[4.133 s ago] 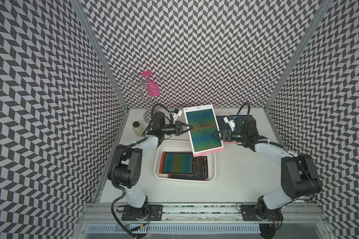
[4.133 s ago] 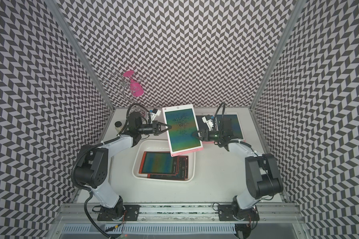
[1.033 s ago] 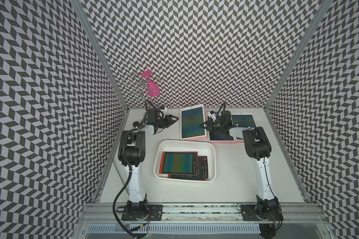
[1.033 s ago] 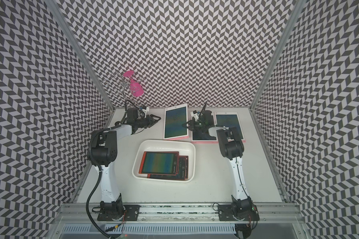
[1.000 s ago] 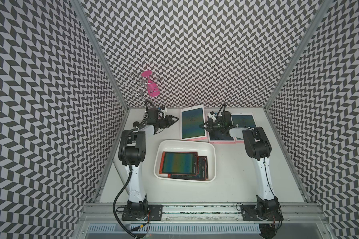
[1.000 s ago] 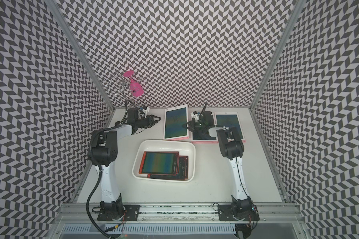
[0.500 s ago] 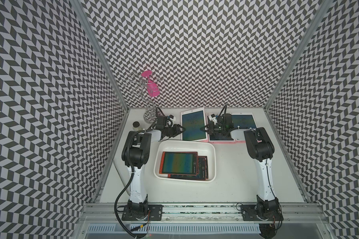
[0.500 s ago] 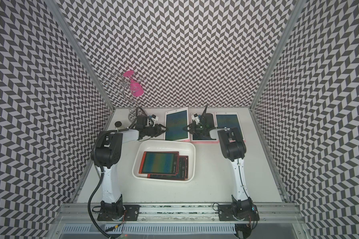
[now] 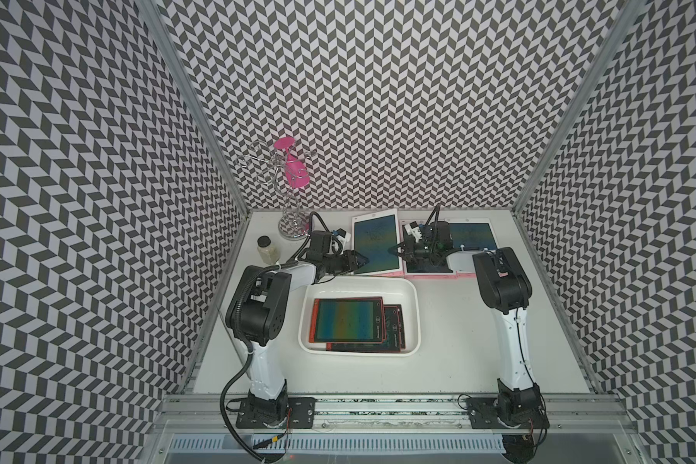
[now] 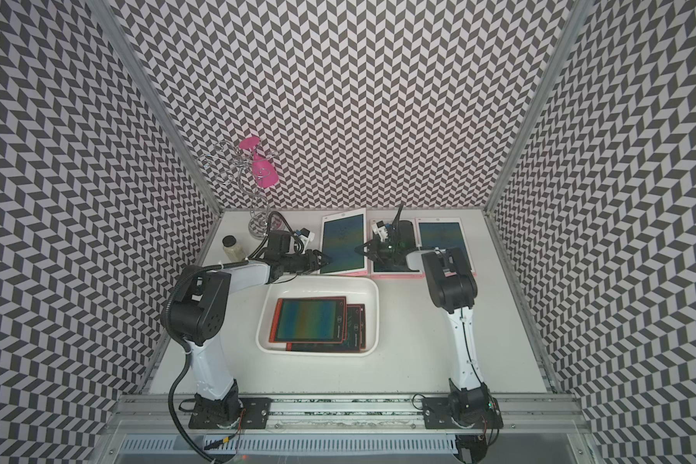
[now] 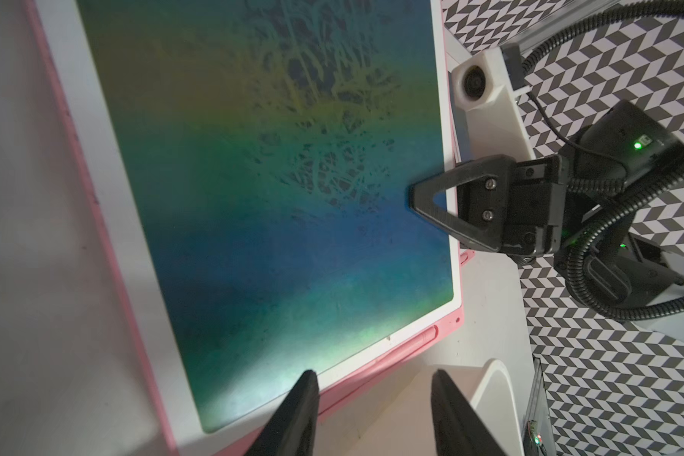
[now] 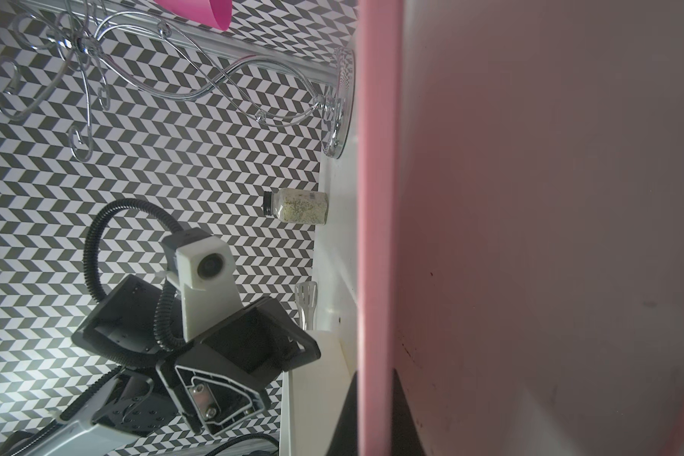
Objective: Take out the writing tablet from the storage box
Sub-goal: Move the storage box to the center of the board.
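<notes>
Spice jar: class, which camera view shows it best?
The right wrist view: the spice jar appears side-on, black cap and speckled contents clear. Both top views show the jar small, from above; the left wrist view misses it.

Right gripper (image 11: 417, 197) grips the writing tablet (image 11: 253, 197) (pink-edged).

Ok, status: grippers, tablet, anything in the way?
Left gripper open, by pink tablet corner. Right gripper shut on its edge, outside storage box. Two red tablets inside. Another tablet further right.
</notes>
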Motion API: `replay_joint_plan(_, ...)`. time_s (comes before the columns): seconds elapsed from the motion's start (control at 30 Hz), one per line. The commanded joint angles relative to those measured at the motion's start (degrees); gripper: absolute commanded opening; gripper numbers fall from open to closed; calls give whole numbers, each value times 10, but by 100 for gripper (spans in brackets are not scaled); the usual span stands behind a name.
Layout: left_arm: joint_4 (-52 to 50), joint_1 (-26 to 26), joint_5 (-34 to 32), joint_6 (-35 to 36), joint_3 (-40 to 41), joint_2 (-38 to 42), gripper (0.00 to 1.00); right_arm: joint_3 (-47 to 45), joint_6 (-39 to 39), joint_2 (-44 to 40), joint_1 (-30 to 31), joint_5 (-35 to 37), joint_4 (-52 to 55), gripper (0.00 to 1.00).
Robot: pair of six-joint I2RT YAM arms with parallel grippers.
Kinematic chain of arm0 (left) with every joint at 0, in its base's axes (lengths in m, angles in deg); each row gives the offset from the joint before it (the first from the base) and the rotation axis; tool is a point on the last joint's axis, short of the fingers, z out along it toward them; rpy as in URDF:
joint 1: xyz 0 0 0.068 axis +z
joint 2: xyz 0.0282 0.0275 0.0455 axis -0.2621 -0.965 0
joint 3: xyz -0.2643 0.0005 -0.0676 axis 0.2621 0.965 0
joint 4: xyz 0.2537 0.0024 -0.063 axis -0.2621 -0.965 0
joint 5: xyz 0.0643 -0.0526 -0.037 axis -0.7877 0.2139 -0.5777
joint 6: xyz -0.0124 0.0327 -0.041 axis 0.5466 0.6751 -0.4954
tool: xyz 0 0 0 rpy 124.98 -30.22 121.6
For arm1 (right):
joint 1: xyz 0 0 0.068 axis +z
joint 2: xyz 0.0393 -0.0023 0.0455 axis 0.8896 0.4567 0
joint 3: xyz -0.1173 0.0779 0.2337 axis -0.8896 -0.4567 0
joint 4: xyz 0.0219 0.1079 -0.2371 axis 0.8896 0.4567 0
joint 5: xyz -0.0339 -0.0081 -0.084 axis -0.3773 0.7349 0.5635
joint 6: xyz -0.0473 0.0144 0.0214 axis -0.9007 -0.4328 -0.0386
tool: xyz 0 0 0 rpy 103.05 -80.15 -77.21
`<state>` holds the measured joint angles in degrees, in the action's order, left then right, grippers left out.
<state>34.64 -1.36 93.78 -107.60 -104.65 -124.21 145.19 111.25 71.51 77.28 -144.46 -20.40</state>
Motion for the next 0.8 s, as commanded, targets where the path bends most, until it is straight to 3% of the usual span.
replay_joint_plan(0.0,-1,-20,0,2,22,0,48,-17,-14,-26,2,40,-43,0)
replay_joint_plan(0.77,-34,-112,23,31,-17,-14,44,-37,-14,-38,6,52,-48,0)
